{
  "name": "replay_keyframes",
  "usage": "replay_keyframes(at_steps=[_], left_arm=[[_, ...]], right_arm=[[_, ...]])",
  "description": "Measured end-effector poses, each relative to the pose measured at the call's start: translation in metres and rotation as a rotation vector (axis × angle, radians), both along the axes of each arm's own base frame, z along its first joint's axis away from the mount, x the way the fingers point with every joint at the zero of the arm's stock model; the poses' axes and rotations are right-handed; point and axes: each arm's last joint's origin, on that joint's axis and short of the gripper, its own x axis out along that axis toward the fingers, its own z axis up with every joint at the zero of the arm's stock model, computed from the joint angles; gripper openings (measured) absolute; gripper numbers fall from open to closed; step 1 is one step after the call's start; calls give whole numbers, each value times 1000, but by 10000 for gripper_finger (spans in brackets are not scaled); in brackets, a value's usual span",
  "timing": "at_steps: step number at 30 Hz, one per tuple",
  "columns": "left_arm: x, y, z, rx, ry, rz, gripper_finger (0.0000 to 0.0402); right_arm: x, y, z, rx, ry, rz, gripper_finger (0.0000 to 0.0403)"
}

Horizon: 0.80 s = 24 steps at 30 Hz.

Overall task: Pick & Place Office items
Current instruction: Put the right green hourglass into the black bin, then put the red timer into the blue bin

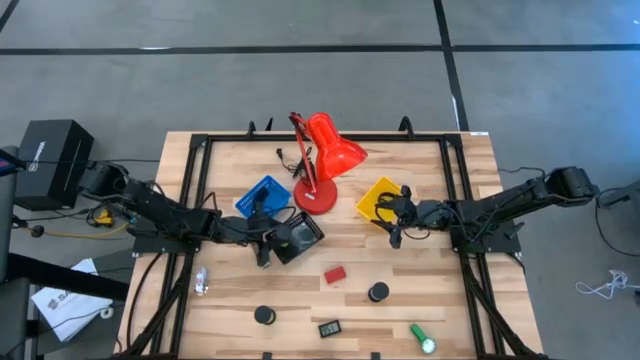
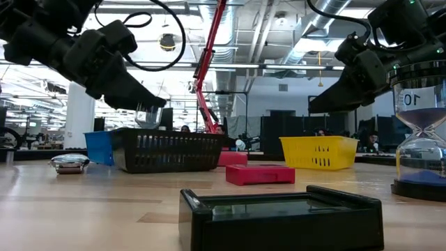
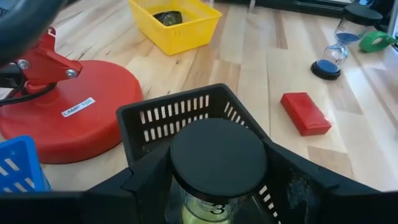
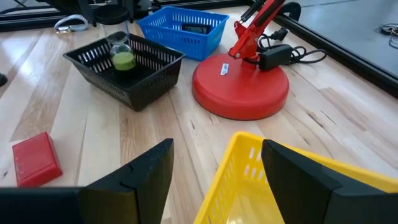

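My left gripper (image 3: 217, 186) is shut on a small sand timer with a black round cap (image 3: 217, 155) and green sand (image 4: 123, 60). It hangs over the black tray (image 1: 297, 238). The timer's lower part sits inside the tray's walls (image 2: 167, 150). My right gripper (image 4: 214, 180) stands open above the yellow tray's near rim (image 4: 239, 155), touching nothing. On the table's near half lie a red block (image 1: 335, 273), two sand timers with black round caps (image 1: 378, 292) (image 1: 263, 315), a small black rectangle (image 1: 329, 327), a green cylinder (image 1: 422, 338) and a silvery bit (image 1: 201, 282). My left gripper pinches the sand timer between its two fingers, one at each side just below the black top cap (image 3: 180, 186). The fingers come from the table's left, slanting down. The timer stays upright, its glass (image 2: 148, 115) dipping behind the tray's rim; whether it stands on the tray's floor is hidden.
The big red desk lamp (image 1: 320, 165) stands at the table's middle back, its round base (image 3: 74, 112) close to the black tray. A blue tray (image 1: 262, 195) sits left of it and holds a dark item. The yellow tray (image 3: 177, 22) holds a black item. A black frame (image 1: 190, 200) borders the table.
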Motion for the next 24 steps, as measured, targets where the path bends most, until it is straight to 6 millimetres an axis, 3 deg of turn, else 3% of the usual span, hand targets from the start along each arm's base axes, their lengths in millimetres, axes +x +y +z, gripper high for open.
replay_keyframes(at_steps=[15, 24], left_arm=[[0, 2, 1, 13, -11, 34, 262], [4, 8, 15, 128, -114, 115, 265]], right_arm=[[0, 0, 0, -1, 4, 0, 234], [0, 0, -1, -2, 9, -1, 234]])
